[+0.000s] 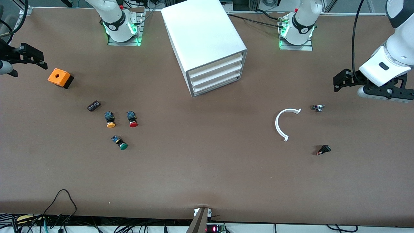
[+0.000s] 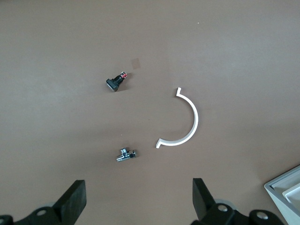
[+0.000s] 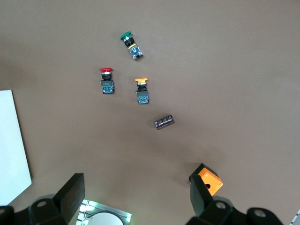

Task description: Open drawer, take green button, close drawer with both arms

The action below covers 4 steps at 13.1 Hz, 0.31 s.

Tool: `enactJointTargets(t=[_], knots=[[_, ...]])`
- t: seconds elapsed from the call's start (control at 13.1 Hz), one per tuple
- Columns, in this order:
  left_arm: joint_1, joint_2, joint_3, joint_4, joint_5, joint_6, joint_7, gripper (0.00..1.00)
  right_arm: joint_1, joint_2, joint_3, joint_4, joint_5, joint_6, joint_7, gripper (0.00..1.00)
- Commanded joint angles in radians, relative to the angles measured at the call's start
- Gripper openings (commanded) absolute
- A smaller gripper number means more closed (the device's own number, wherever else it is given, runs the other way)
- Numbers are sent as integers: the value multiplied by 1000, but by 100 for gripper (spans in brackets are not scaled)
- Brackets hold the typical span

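Standing mid-table between the two arm bases in the front view: the white cabinet [image 1: 207, 42], three tray drawers stacked in its face, all shut, the lowest drawer [image 1: 216, 86] flush with the two above. Toward the right arm's end lie the green-capped button [image 1: 119, 142] on its side, nearest the camera of its group; a yellow-capped button [image 1: 110, 119] and a red-capped button [image 1: 132, 118] side by side, farther from the camera; a small dark block component [image 1: 93, 105]; and an orange box [image 1: 60, 78] with a round hole in its top. The right gripper [image 1: 30, 58] hangs over the table edge near the orange box, jaws wide, holding nothing. Toward the left arm's end lie a white curved half-ring [image 1: 284, 123], a small metal fitting [image 1: 318, 107] and a small black switch part [image 1: 323, 150]. The left gripper [image 1: 343, 81] hangs over the table above the metal fitting's area, jaws wide, empty. Left wrist view: both fingers [image 2: 72, 201] spread well apart over bare table; half-ring [image 2: 183, 119], metal fitting [image 2: 126, 154], black switch part [image 2: 117, 82] and a corner of the cabinet [image 2: 286, 190] in sight. Right wrist view: fingers [image 3: 70, 194] spread wide, nothing between them; green button [image 3: 131, 44], red button [image 3: 107, 79], yellow button [image 3: 142, 90], dark block [image 3: 164, 122], orange box [image 3: 209, 180] and a cabinet side [image 3: 11, 140] in sight.
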Motion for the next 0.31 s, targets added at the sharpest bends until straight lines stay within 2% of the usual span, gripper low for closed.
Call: enactJointTargets(t=[0.0,0.23], knots=[[0,11,1,30,-10,-25,-11,100,4,2,2,15,-7,-17,5,100],[0,11,1,31,-8,-22,-11,100,4,2,2,15,-7,-17,3,100]])
